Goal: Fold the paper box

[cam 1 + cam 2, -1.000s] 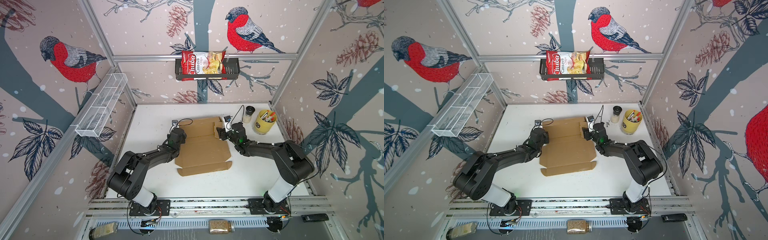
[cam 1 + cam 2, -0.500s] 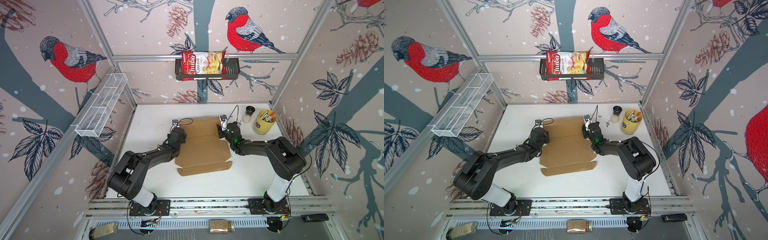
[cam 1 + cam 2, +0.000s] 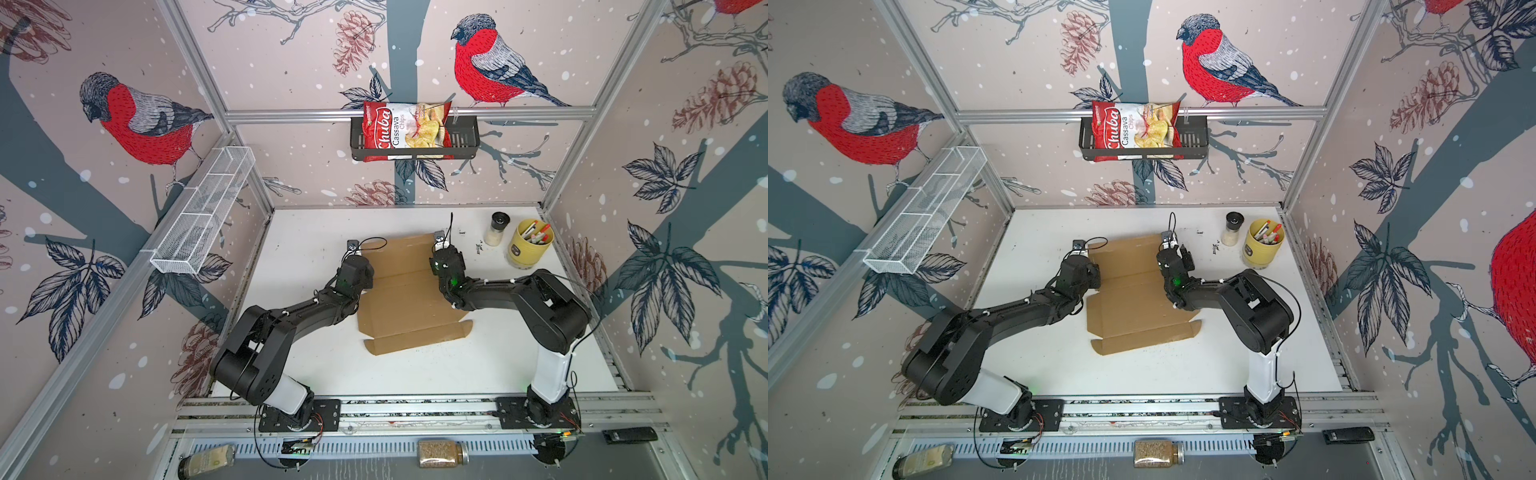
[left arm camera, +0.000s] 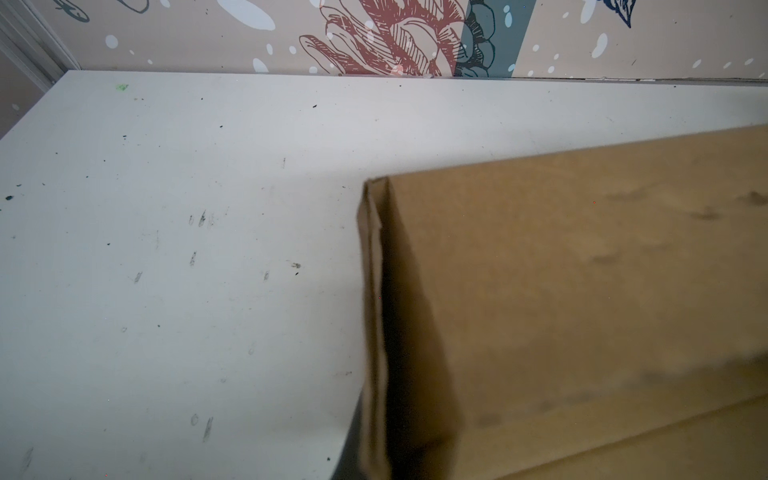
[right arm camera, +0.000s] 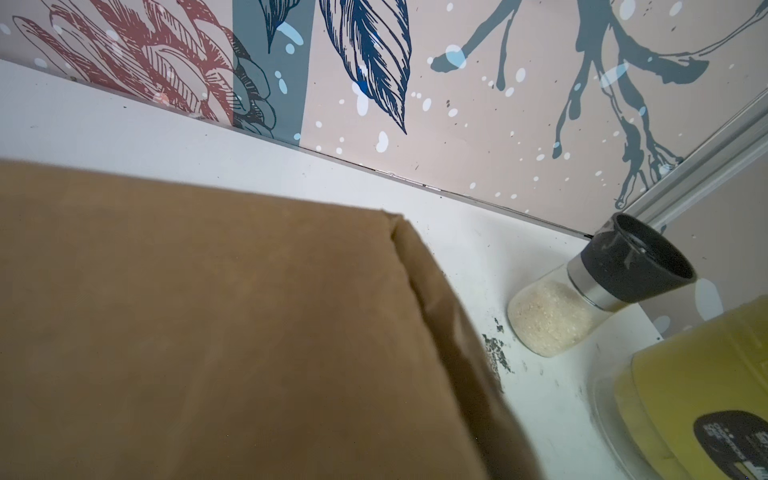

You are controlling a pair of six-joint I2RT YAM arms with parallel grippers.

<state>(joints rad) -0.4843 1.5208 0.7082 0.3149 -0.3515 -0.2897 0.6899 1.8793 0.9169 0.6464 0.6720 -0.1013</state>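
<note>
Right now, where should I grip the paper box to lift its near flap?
Probably the right end of the near flap, where its rounded tab juts past the paper box panel. Come low from the right over the table: the flap lies flat, leaving only edges.

There was one paper box. Two robot arms flanked it: a left arm and a right arm. Beyond the box's far right corner stood one grinder and one yellow cup, holding pens too crowded to count. High behind the box hung one black basket with one chip bag. One white wire basket was mounted off to the box's left. Nearer than the box lay two spice jars and one black handset.
</note>
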